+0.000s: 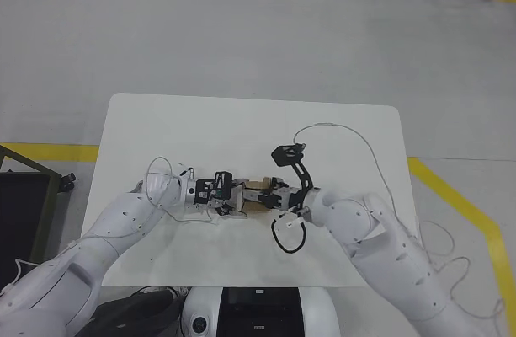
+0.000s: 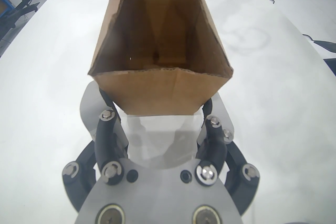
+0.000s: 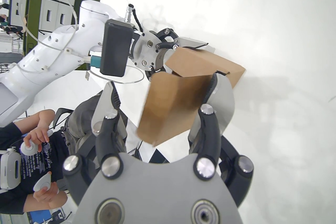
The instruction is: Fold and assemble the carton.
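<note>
While the left tool (image 2: 157,103) is clenched on 1 end of the carton (image 2: 160,88), the box lies between the 2 arms over the middle of the worktop (image 1: 342,135). Whether it rests on the surface I cannot tell.

Left wrist view: the carton is opened into a tube with its mouth toward the camera and 2 side walls standing. The far end looks partly closed by inner flaps, but how they are seated is hard to judge.

Right wrist view: the right tool (image 3: 165,83) is released and spread around the opposite end. 1 finger (image 3: 220,88) lies against a brown panel and the other stands clear of it. A loose flap juts out between them.

Judgement: the step in hand is folding an end flap, with the left arm serving as the fixture. The task is roughly midway, with the body erected and the ends not closed.

Notes for doing it well:
1. Hold the left grip firm and square, since any twist skews the tube and the flaps will miss.
2. Press the flap with the flat of the finger, close to its crease and not at the free edge, so it hinges rather than buckles.
3. Push along the tube's axis, against the left arm's hold.
4. Fold the minor flaps before the major ones.

Risk: corrugated walls crush under a hard pinch.
</note>
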`<state>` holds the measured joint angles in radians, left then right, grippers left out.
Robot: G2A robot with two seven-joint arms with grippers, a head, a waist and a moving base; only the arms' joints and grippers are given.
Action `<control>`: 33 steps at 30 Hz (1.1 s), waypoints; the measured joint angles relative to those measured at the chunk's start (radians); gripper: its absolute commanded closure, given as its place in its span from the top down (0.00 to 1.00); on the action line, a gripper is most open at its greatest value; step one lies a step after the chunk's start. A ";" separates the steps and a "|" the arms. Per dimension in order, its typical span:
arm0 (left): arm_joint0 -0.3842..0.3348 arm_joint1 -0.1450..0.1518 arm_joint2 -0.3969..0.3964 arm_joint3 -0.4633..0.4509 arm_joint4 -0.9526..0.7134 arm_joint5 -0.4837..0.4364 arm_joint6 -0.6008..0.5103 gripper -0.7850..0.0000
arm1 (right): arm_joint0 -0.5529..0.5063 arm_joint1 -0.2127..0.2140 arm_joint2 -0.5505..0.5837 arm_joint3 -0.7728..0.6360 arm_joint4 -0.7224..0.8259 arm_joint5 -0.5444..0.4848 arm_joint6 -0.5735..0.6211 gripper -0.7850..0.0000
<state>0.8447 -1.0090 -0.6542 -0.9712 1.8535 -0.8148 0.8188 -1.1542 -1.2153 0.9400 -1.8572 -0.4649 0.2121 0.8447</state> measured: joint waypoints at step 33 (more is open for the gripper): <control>-0.001 -0.004 0.004 -0.009 -0.006 -0.005 -0.029 0.82 | -0.044 0.021 0.076 0.039 0.061 -0.026 0.009 0.31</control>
<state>0.8435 -1.0129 -0.6504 -0.9802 1.8473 -0.8198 0.7901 -1.1986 -1.1940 1.0162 -1.8185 -0.4034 0.1863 0.8541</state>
